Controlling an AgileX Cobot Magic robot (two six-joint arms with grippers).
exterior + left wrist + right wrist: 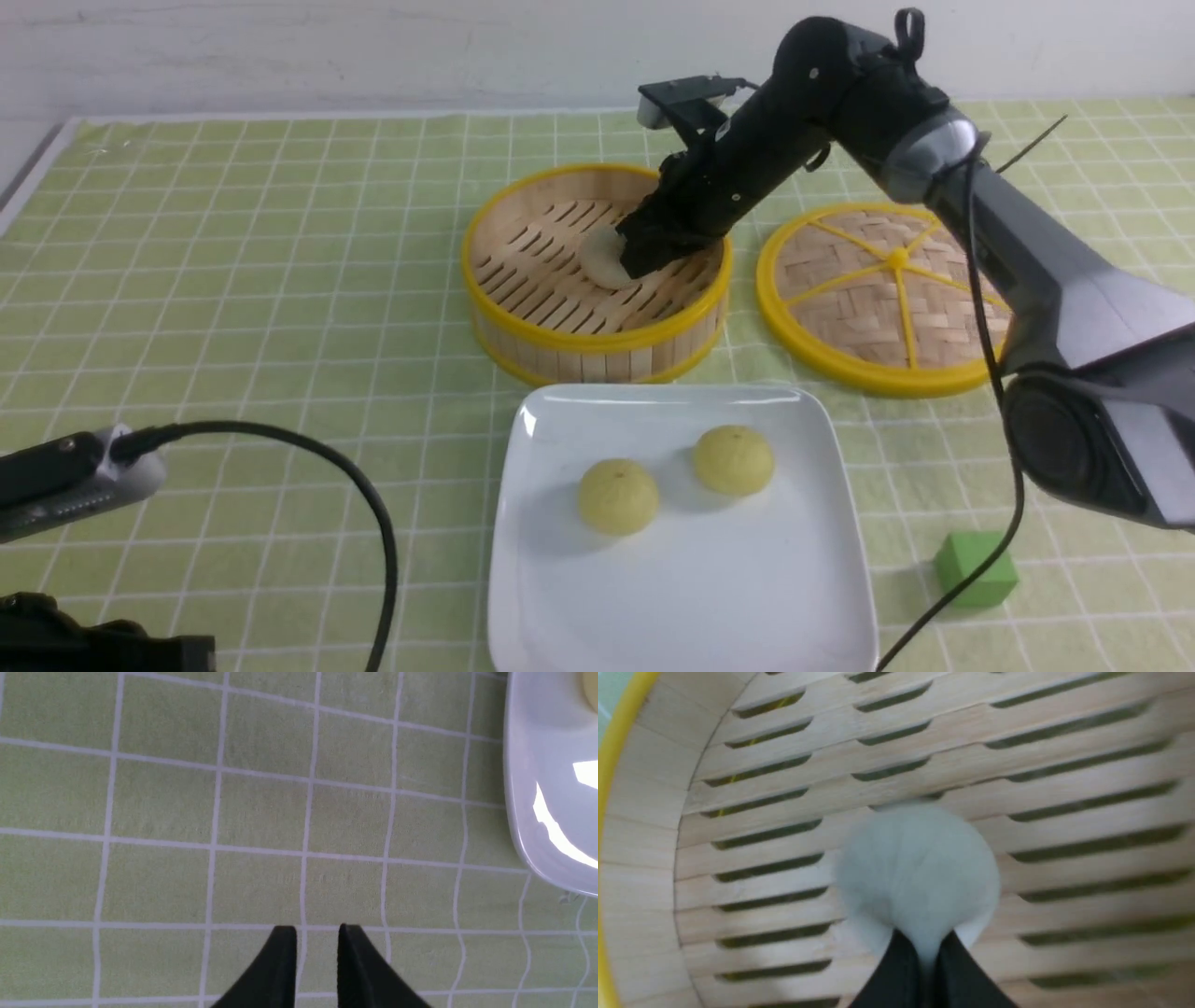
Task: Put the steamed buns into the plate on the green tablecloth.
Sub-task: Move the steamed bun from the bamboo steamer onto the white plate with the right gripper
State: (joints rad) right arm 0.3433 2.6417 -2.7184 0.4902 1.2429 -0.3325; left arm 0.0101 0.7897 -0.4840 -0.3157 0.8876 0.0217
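A pale beige-grey steamed bun (602, 257) lies in the round yellow-rimmed bamboo basket (560, 331). My right gripper (635, 257) reaches down into the basket and is shut on this bun's edge; the right wrist view shows the bun (920, 868) pinched between the fingertips (901, 961). Two pale yellow-green steamed buns (617, 496) (733, 459) sit on the white square plate (691, 597) on the green tablecloth (233, 280). My left gripper (317, 933) hovers over bare cloth beside the plate's corner (528, 788), its jaws nearly together and empty.
The woven round lid (878, 289) lies flat to the right of the basket. A green cube (976, 569) sits right of the plate, with the right arm's cable passing over it. The left arm's cable (373, 523) loops over the cloth at front left.
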